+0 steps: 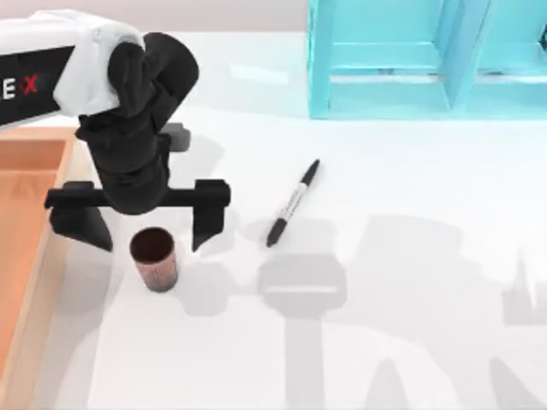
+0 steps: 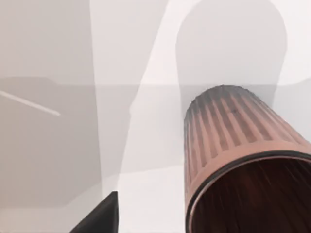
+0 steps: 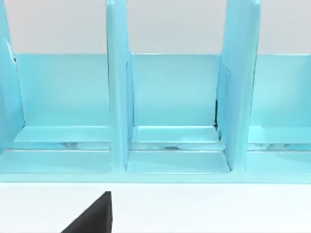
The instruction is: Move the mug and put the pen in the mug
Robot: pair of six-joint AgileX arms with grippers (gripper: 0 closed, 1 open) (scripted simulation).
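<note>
The mug is a small reddish-brown cup with a dark inside, standing upright on the white table at the left. My left gripper hangs open just above and behind it, its two black fingers spread wider than the cup and touching nothing. In the left wrist view the mug looms close beside one fingertip. The black pen, with a grey-white middle, lies flat and slanted to the right of the mug, apart from both. My right gripper is parked facing the blue shelf, open and holding nothing.
A large orange-brown wooden tray sits along the table's left edge, close to the left arm. A light blue shelf unit with upright dividers stands at the back right. White table stretches in front of and right of the pen.
</note>
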